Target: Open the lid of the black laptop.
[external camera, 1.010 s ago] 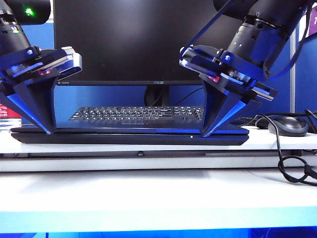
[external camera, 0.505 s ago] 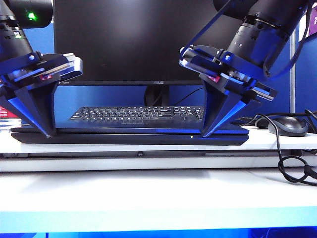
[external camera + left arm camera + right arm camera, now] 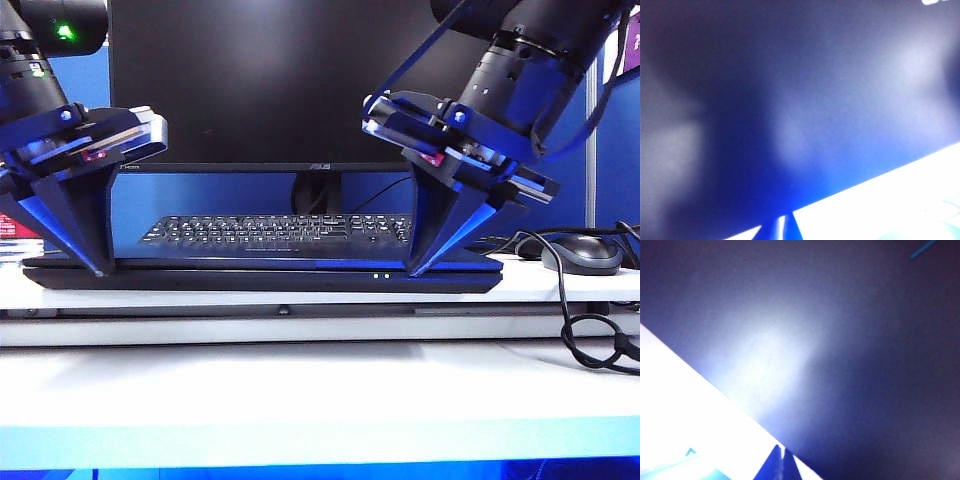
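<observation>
Your black laptop (image 3: 260, 277) lies flat and closed on the white table (image 3: 300, 390), two small green indicator lights lit on its front edge right of centre. The lid (image 3: 260, 263) sits down on the base. Your left gripper (image 3: 98, 270) stands at the laptop's left end, fingertip down at the lid's front edge. Your right gripper (image 3: 410, 272) stands right of centre, its tip at the same edge near the lights. Neither pair of jaws is parted. Behind stand an ASUS monitor (image 3: 280, 80) and a separate keyboard (image 3: 278, 230). A mouse (image 3: 581, 252) and its cable (image 3: 590, 335) lie at the right.
</observation>
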Controlling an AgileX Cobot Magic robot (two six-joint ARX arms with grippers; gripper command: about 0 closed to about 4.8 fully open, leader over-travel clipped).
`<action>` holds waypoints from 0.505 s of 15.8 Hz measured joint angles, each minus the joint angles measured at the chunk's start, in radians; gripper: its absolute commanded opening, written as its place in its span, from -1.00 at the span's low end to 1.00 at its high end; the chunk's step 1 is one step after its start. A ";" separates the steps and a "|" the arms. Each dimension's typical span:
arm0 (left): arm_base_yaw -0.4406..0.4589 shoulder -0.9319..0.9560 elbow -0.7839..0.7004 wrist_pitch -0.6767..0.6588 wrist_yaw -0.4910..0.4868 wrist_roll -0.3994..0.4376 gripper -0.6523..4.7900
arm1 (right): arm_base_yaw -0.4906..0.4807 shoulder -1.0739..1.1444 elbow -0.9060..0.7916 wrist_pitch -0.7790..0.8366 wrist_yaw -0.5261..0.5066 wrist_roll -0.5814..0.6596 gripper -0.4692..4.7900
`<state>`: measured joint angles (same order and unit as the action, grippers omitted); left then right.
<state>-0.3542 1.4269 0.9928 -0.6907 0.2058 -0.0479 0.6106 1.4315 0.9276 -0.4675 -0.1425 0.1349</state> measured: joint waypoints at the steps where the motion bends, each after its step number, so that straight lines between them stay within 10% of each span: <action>1: 0.000 0.000 0.000 0.002 0.000 -0.006 -0.66 | 0.000 0.000 0.000 0.000 0.000 0.000 -0.83; 8: -0.001 0.000 -0.005 0.017 0.000 -0.013 -0.66 | 0.000 0.000 0.000 0.016 -0.004 0.017 -0.83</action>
<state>-0.3553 1.4269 0.9874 -0.6735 0.2062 -0.0608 0.6109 1.4315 0.9276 -0.4519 -0.1467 0.1520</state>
